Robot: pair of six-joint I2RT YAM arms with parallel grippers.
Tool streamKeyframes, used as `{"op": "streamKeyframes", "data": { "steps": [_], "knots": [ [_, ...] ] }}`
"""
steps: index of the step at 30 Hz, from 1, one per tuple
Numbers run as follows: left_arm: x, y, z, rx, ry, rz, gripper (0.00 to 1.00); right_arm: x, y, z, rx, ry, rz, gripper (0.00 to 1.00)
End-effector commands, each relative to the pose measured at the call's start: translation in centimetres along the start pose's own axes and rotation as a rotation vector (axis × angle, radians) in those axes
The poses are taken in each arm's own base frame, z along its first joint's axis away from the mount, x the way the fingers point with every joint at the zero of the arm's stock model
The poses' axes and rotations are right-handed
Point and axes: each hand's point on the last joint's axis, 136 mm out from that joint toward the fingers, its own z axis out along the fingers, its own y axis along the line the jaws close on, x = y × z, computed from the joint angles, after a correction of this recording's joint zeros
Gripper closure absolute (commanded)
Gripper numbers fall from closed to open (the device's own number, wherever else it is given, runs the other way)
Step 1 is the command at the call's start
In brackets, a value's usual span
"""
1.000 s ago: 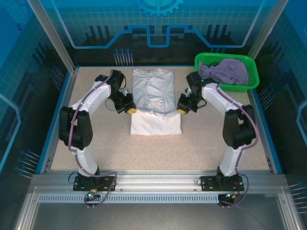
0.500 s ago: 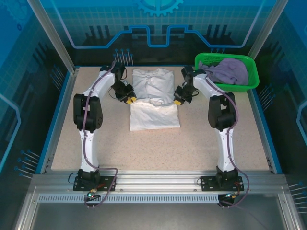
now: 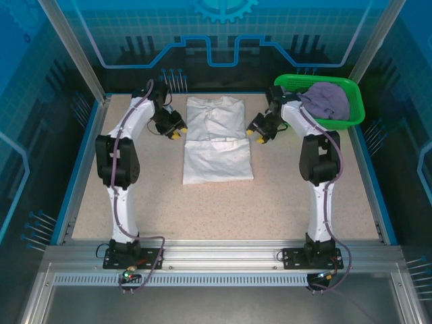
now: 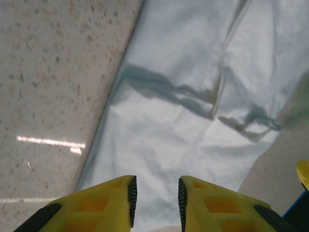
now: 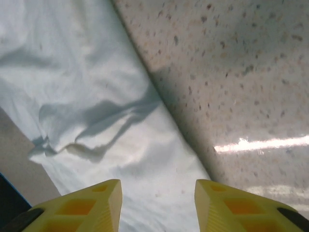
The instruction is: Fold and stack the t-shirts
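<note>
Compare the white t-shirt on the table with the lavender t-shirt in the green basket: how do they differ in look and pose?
Colour: the white t-shirt is white; the lavender t-shirt is pale purple.
Pose: the white t-shirt lies flat with straight edges; the lavender t-shirt is bunched in a heap.
Place: the white t-shirt rests on the table; the lavender t-shirt sits in the green basket.
Both are soft cloth.

Free to pass across the bare speckled beige tabletop (image 3: 304, 202) from 3 through 6 to 9 o'clock around the flat white cloth t-shirt (image 3: 217, 162). Blocked at 1 o'clock by the green plastic mesh basket (image 3: 347, 122), heaped with a crumpled lavender cloth shirt (image 3: 327, 100). Narrowed at 10 and 2 o'clock by the yellow-fingered left gripper (image 3: 175, 133) and right gripper (image 3: 255, 134), each just beside a t-shirt edge.
</note>
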Motion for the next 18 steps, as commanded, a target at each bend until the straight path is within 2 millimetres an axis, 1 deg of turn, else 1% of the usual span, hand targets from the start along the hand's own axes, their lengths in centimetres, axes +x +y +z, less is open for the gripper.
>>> {"op": "streamKeyframes", "data": {
  "steps": [1, 2, 4, 6, 7, 8, 9, 13, 15, 18],
  "knots": [
    [3.8, -3.9, -1.8, 0.135, -0.017, 0.074, 0.69, 4.1, 3.5, -2.7, -0.087, -0.034, -0.177, 0.56],
    [5.1, -4.2, -1.2, 0.149, 0.004, 0.093, 0.69, 5.6, 3.7, -2.4, -0.092, -0.019, -0.208, 0.57],
    [8.0, -4.4, 0.6, 0.157, 0.063, 0.131, 0.70, 9.0, 3.6, -1.0, -0.103, 0.030, -0.256, 0.59],
    [10.4, -3.3, 2.6, 0.139, 0.124, 0.125, 0.71, 11.5, 2.8, 0.4, -0.090, 0.065, -0.274, 0.61],
    [11.2, -2.5, 3.6, 0.137, 0.143, 0.111, 0.71, 12.3, 2.2, 1.2, -0.086, 0.074, -0.271, 0.61],
    [11.7, -1.6, 4.5, 0.125, 0.152, 0.097, 0.72, 12.9, 1.8, 1.9, -0.085, 0.081, -0.260, 0.62],
    [12.0, -0.6, 5.3, 0.106, 0.152, 0.086, 0.72, 13.3, 0.9, 2.7, -0.074, 0.093, -0.243, 0.63],
    [11.7, 3.3, 7.4, -0.013, 0.112, 0.100, 0.71, 13.6, -3.4, 5.7, 0.041, 0.122, -0.224, 0.65],
    [11.9, 4.7, 8.5, -0.050, 0.112, 0.106, 0.71, 13.7, -5.1, 6.7, 0.086, 0.135, -0.218, 0.65],
    [12.9, 6.5, 9.6, -0.086, 0.151, 0.102, 0.71, 14.2, -7.1, 8.0, 0.137, 0.170, -0.213, 0.68]
  ]
}}
